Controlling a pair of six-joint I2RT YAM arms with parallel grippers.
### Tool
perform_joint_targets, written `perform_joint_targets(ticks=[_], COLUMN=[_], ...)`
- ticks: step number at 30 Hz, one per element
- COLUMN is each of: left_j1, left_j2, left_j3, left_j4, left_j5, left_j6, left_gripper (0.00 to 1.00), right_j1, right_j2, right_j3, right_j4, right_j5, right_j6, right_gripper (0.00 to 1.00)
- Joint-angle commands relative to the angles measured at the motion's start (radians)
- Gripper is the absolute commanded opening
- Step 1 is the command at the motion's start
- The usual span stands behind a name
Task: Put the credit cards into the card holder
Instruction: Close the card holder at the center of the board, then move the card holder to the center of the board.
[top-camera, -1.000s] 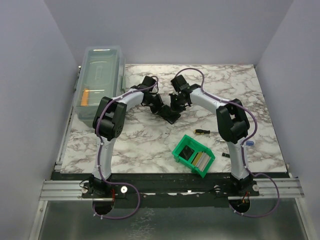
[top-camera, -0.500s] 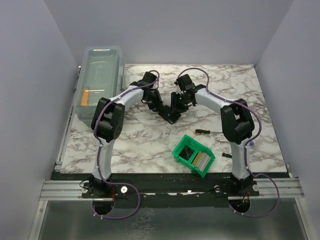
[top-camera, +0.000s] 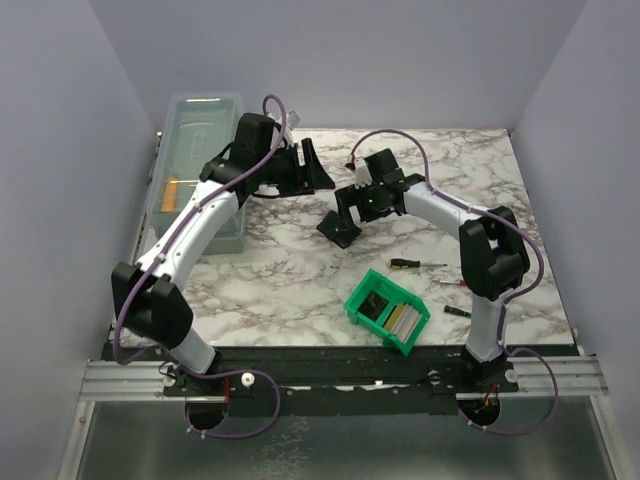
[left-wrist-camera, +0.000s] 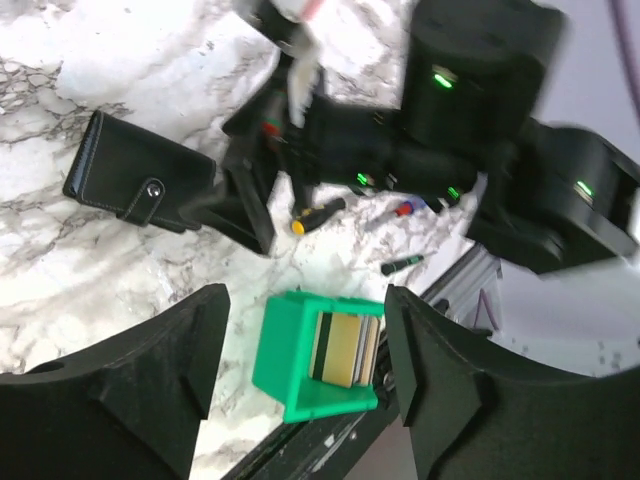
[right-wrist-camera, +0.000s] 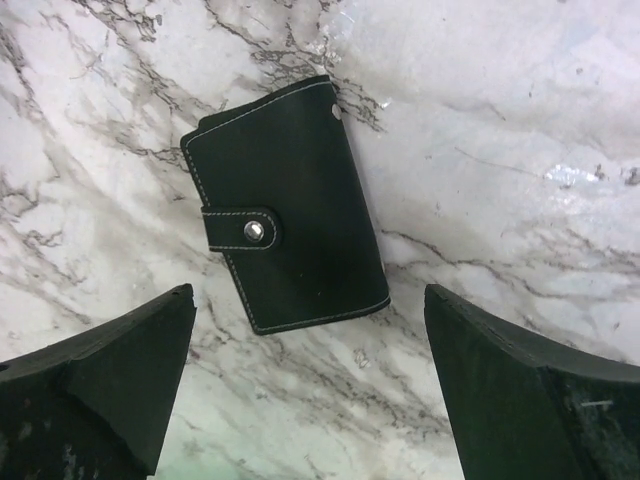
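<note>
Black stitched card holder (right-wrist-camera: 285, 235) lay snapped shut on white marble table (right-wrist-camera: 500, 150); right gripper (right-wrist-camera: 309, 292) and left gripper (left-wrist-camera: 305, 300) fingers spread, empty.

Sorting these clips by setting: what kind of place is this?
Likely a robotics lab test cell: a marble-patterned table boxed in by plain walls, with two robot arms bolted to a metal rail.

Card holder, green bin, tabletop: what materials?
Card holder: black leather or faux leather, matte, with pale edge stitching and a metal snap on the strap. Green bin: moulded plastic, going by its uniform colour and smooth walls. Tabletop: marble pattern, semi-gloss with glare; probably laminate, but real stone can't be ruled out.
</note>
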Motion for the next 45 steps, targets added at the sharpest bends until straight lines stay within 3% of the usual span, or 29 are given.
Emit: perform_joint_targets(ticks=[1, 5, 12, 15, 18, 21, 26, 33, 37, 42, 45], left_j1=[-0.002, -0.002, -0.003, -0.003, -0.002, -0.002, -0.003, -0.002, -0.002, -0.002, -0.002], left_j2=[-0.159, -0.273, -0.362, -0.381, -0.396, -0.406, -0.429, -0.447, -0.449, -0.449, -0.459], left_j3=[-0.1, -0.146, -0.174, -0.172, -0.174, -0.178, -0.18, -0.173, -0.16, -0.105, -0.056], left_j4=[-0.004, -0.006, -0.013, -0.023, -0.037, -0.048, -0.061, -0.062, -0.062, -0.062, -0.061], left_j5=[0.08, 0.1, 0.115, 0.11, 0.099, 0.103, 0.107, 0.118, 0.123, 0.094, 0.039], left_j6=[0.089, 0.121, 0.125, 0.128, 0.129, 0.129, 0.124, 0.112, 0.108, 0.098, 0.086], left_gripper=[0.71, 0.73, 0.74, 0.74, 0.75, 0.75, 0.75, 0.75, 0.75, 0.75, 0.76], right_j1=[0.021, 0.064, 0.137, 0.138, 0.121, 0.036, -0.237, -0.549, -0.563, -0.555, -0.519], right_j2=[0.071, 0.136, 0.223, 0.223, 0.169, 0.084, -0.053, -0.156, -0.19, -0.403, -0.596], right_j3=[0.026, 0.068, 0.122, 0.119, 0.051, -0.034, -0.18, -0.32, -0.305, -0.211, -0.113], right_j4=[0.05, 0.057, 0.04, 0.018, 0.028, 0.028, -0.039, -0.03, -0.067, -0.204, -0.27], right_j5=[0.008, 0.029, 0.246, 0.463, 0.63, 0.635, 0.655, 0.564, 0.587, 0.594, 0.468], right_j6=[-0.124, -0.145, -0.113, 0.004, 0.102, 0.214, 0.39, 0.407, 0.373, 0.331, 0.282], right_gripper=[1.0, 1.0, 0.98, 0.81, 0.57, 0.54, 0.56, 0.67, 0.97, 1.0, 1.0])
